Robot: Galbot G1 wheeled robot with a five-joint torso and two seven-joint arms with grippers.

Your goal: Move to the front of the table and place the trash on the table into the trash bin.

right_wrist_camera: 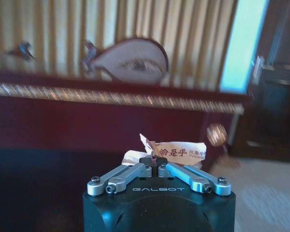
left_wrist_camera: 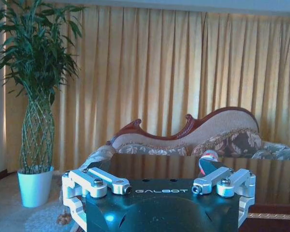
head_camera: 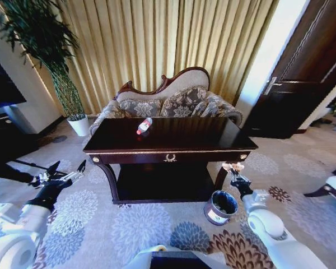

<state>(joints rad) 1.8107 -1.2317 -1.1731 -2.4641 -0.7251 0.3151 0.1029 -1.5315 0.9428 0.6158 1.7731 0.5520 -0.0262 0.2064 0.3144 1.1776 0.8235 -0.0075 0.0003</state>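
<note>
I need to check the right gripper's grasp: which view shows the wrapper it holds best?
The right wrist view: the crumpled paper wrapper sits pinched in the shut right gripper, its red print readable. The head view shows it as a pale wad above the trash bin. The left wrist view faces the sofa.

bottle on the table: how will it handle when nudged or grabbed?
The bottle lies on its side on the glossy table, so a nudge would likely roll or slide it. Small and plastic, it is probably light and may dent if squeezed.
</note>
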